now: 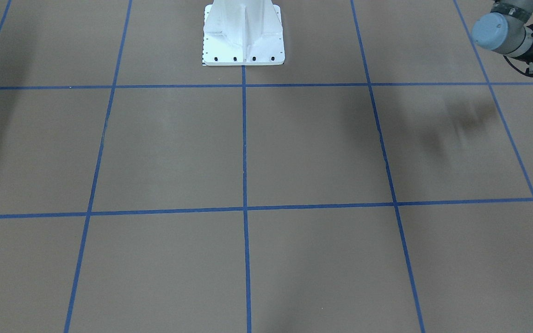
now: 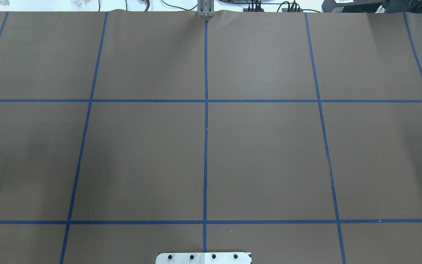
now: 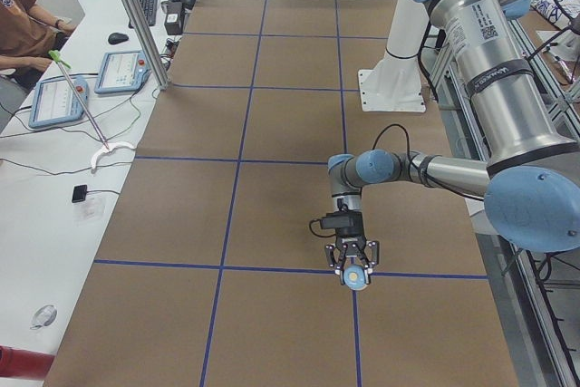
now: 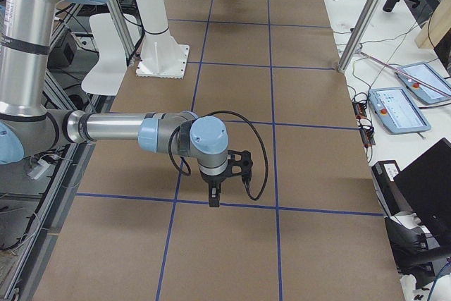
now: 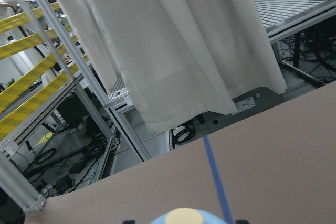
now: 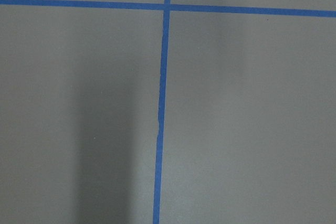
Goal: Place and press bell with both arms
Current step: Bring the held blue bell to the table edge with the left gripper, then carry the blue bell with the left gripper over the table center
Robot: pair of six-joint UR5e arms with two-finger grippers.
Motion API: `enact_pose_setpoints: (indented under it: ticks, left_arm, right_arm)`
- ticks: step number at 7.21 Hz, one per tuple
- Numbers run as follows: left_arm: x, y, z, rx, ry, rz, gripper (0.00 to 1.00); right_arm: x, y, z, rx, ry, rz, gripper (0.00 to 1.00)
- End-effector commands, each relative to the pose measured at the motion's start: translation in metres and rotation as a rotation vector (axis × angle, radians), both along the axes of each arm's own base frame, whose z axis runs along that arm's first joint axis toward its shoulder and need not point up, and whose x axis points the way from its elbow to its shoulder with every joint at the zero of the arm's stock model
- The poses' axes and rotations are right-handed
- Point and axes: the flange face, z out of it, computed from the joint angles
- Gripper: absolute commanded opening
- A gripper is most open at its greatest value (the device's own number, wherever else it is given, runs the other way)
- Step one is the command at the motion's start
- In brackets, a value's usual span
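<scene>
Left gripper [image 3: 355,266] is clamping the bell [image 5: 184,216] between its jaws and is hanging above the table [image 2: 269,146]; the bell appears not yet set down. Judgement: it should be lowering straight and slowly until the base is sitting flat beneath the jaws, only then releasing. Left forearm is reaching out level, wrist turned mostly sideways. Right gripper [image 4: 213,199] is pointing down over the table. Its jaw opening cannot be told.

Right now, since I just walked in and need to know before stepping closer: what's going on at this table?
The left gripper holds the bell between its fingers, above the brown table near a blue tape crossing. The bell looks not yet set down. The right gripper hangs pointing down over the table with nothing visible in it. I cannot tell whether it is open or shut.
</scene>
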Motion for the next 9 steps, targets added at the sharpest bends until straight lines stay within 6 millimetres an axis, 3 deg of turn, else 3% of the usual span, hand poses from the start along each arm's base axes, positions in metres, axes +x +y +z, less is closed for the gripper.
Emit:
enact_pose_setpoints:
  ticks: [1, 4, 5, 7, 8, 9]
  left_arm:
    - [-0.004, -0.071, -0.044, 0.056, 0.071, 0.129, 0.0]
    - [0.027, -0.15, -0.13, 0.187, 0.164, 0.316, 0.0]
    - [0.045, -0.174, -0.169, 0.274, 0.19, 0.353, 0.0]
    - [0.093, -0.227, -0.277, 0.488, 0.299, 0.493, 0.0]
    - [0.122, -0.252, -0.313, 0.586, 0.347, 0.519, 0.0]
    - [0.148, -0.248, -0.333, 0.663, 0.39, 0.584, 0.0]
  right_arm:
    - [-0.002, -0.001, -0.001, 0.002, -0.023, 0.002, 1.0]
    - [-0.002, 0.005, 0.006, -0.005, -0.023, -0.001, 1.0]
    - [-0.002, 0.007, 0.008, -0.007, -0.025, -0.006, 1.0]
    - [-0.002, 0.002, 0.003, 0.003, -0.027, -0.002, 1.0]
    - [-0.004, 0.0, -0.001, 0.008, -0.051, 0.001, 1.0]
    - [-0.003, -0.002, -0.006, 0.019, -0.051, 0.001, 1.0]
